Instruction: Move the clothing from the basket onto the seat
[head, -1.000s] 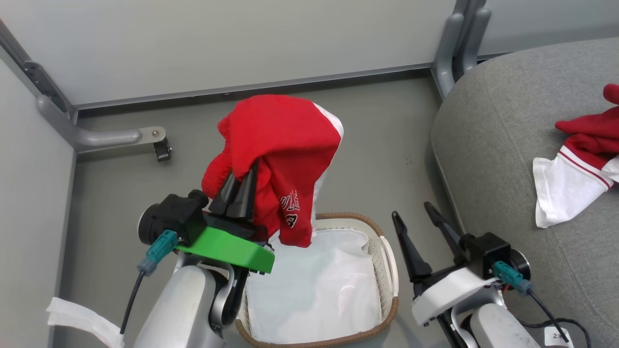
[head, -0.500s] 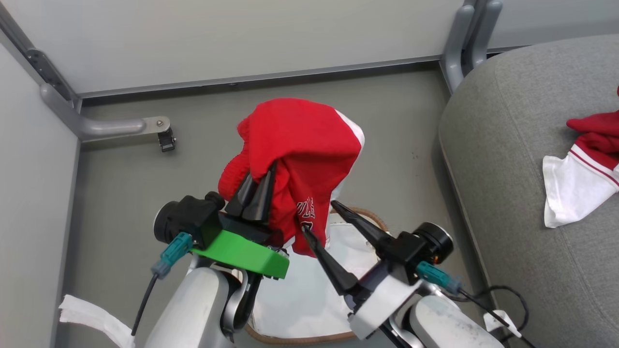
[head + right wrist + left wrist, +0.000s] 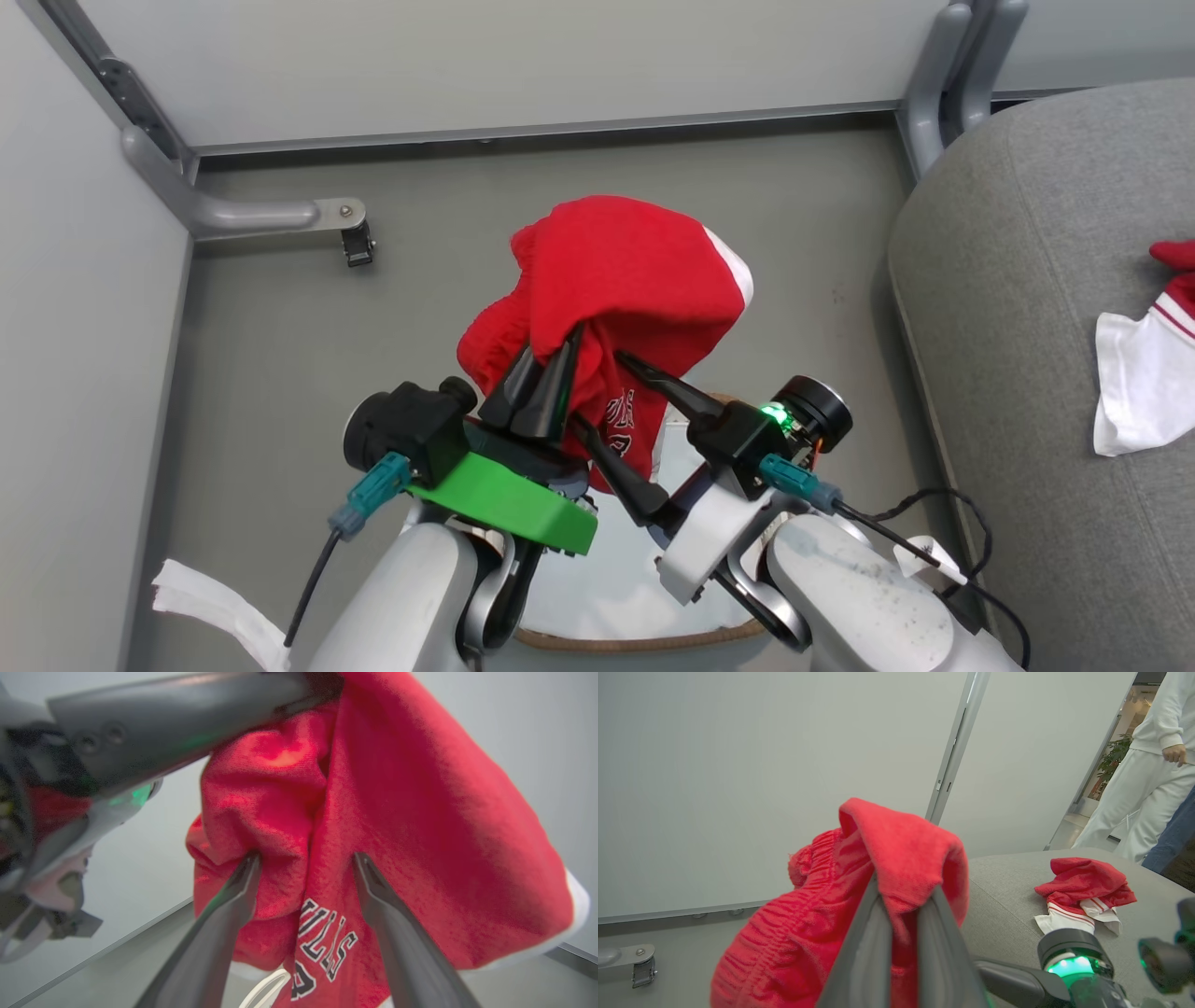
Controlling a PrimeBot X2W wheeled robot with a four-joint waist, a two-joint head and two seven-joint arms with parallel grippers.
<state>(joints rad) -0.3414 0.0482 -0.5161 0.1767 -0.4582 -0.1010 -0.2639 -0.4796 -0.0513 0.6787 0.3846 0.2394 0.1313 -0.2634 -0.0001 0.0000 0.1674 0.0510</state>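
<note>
The head view looks steeply down on the red garment [image 3: 635, 271] from above, at medium range. The left wrist view looks level past the red garment, close up, toward the seat [image 3: 1008, 896] beyond it. The right wrist view faces its lettered side, closest. All three views share the red garment.

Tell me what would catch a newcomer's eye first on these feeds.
The bright red garment held up at the centre of the head view, pinched in the shut left gripper. Next, the open right gripper, its fingers spread at the garment's lettered lower folds. Off to the right, a second red-and-white garment lies on the grey seat.
</note>
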